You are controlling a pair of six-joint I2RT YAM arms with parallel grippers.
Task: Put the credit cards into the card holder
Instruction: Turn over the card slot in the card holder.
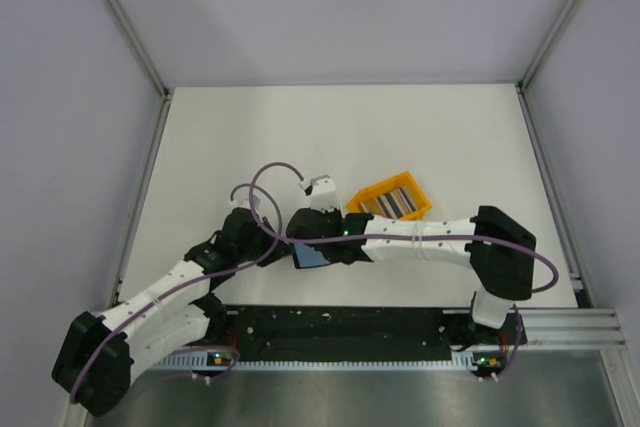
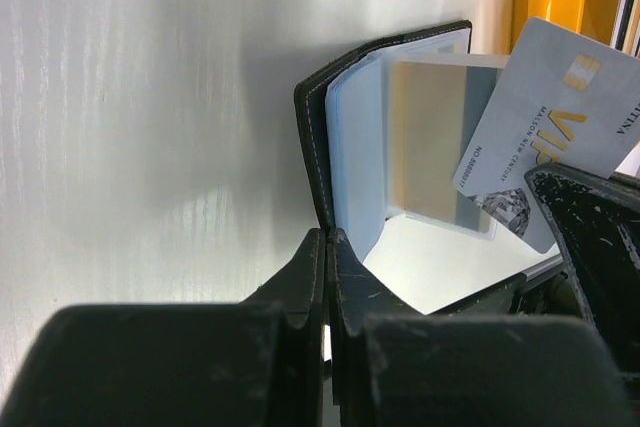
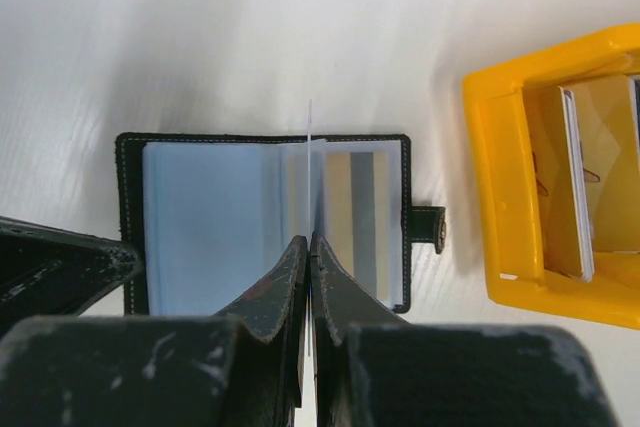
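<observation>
The card holder (image 3: 200, 217) lies open on the table, black cover down and pale bluish sleeves up; it also shows in the top view (image 1: 310, 257). My left gripper (image 2: 328, 242) is shut on the edge of its black cover (image 2: 312, 127). My right gripper (image 3: 309, 242) is shut on a silvery credit card (image 2: 545, 117) and holds it edge-down over the open sleeves; in the right wrist view the card (image 3: 310, 127) shows only as a thin line. More credit cards (image 1: 392, 201) stand in the orange bin (image 1: 362, 196).
The orange bin (image 3: 500, 177) sits just right of the card holder's snap tab (image 3: 430, 227). Both arms meet close together over the table's near middle. Grey walls frame the white table.
</observation>
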